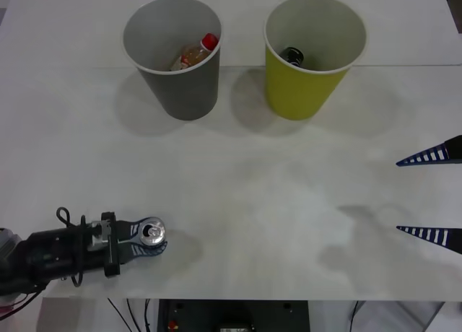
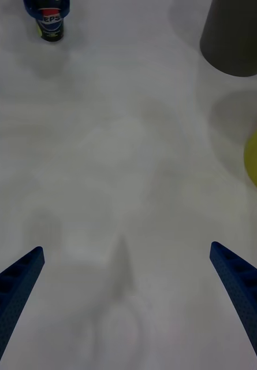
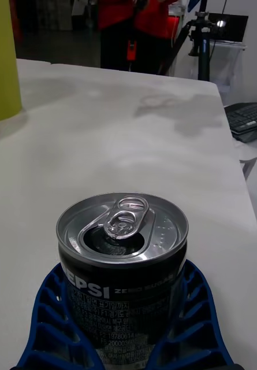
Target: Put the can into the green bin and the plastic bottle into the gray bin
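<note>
Front view: plastic bottle [image 1: 196,52] lies in gray bin [image 1: 177,54]; left claw [image 1: 148,239] clamps the can [image 1: 152,232], green bin [image 1: 312,58] pending; right claw [image 1: 432,195] spread apart.

Can [image 1: 151,233] upright, near table's front-left edge; plastic bottle [image 1: 196,53] tilted inside gray bin [image 1: 177,54]; green bin [image 1: 310,58] beside, apparently holding dark can.

White table [image 1: 238,202]; keyboard [image 3: 246,118] on a side desk.

gray bin [image 1: 180,86]: dark gray, pale inside | green bin [image 1: 307,86]: yellow-green, white inside | plastic bottle [image 1: 195,54]: red cap, amber contents | can [image 3: 123,272]: silver top, black body, white lettering | left gripper [image 3: 125,332], right gripper [image 2: 128,306]: blue ribbed | table [image 1: 274,202]: white
</note>
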You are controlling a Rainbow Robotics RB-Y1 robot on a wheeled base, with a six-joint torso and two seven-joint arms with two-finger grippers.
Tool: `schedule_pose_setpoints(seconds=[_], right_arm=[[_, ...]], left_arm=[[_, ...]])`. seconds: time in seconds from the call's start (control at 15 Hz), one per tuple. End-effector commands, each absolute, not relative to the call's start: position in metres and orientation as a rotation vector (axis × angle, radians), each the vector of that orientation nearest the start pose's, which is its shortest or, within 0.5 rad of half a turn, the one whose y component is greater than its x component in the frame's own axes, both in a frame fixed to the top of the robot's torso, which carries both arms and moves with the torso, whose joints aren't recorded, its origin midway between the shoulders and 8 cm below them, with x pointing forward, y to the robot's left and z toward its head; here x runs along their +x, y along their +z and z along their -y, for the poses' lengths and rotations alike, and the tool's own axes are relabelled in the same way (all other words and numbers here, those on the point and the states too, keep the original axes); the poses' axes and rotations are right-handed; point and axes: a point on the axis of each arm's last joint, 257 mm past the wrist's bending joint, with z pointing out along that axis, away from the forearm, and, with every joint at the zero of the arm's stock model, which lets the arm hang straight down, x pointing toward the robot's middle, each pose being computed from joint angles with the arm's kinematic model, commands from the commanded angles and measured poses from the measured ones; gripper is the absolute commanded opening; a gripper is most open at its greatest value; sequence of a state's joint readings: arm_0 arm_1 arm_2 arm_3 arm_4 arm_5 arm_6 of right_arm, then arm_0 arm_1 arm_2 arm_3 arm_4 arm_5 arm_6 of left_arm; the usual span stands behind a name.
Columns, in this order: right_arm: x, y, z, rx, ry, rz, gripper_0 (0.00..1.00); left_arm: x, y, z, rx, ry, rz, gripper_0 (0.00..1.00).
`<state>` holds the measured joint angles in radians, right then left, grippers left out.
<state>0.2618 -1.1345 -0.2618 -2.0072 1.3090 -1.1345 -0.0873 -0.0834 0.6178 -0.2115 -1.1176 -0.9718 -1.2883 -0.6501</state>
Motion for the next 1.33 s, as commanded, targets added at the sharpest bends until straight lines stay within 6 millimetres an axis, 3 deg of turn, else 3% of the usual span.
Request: schedule_pose_setpoints(seconds=[0.07, 0.47, 0.73, 1.13, 1.33], right_arm=[[0.341, -0.167, 0.286, -1.634, 0.209, -1.596, 1.00], [0.341, -0.167, 0.286, -1.634, 0.209, -1.596, 1.00], [0.341, -0.167, 0.286, -1.634, 0.209, -1.596, 1.00], [0.341, -0.167, 0.286, -1.634, 0.209, -1.596, 1.00], [0.341, -0.167, 0.286, -1.634, 0.209, -1.596, 1.00]], left_arm=[[0.362, -0.305, -0.179, 1.302, -0.693, -1.364, 0.00], [0.379, -0.269, -0.179, 1.410, -0.611, -1.474, 0.00], [0.391, -0.236, -0.157, 1.439, -0.516, -1.546, 0.00], [0.407, -0.185, -0.123, 1.309, -0.436, -1.663, 0.00], [0.415, -0.173, -0.109, 1.259, -0.390, -1.697, 0.00]])
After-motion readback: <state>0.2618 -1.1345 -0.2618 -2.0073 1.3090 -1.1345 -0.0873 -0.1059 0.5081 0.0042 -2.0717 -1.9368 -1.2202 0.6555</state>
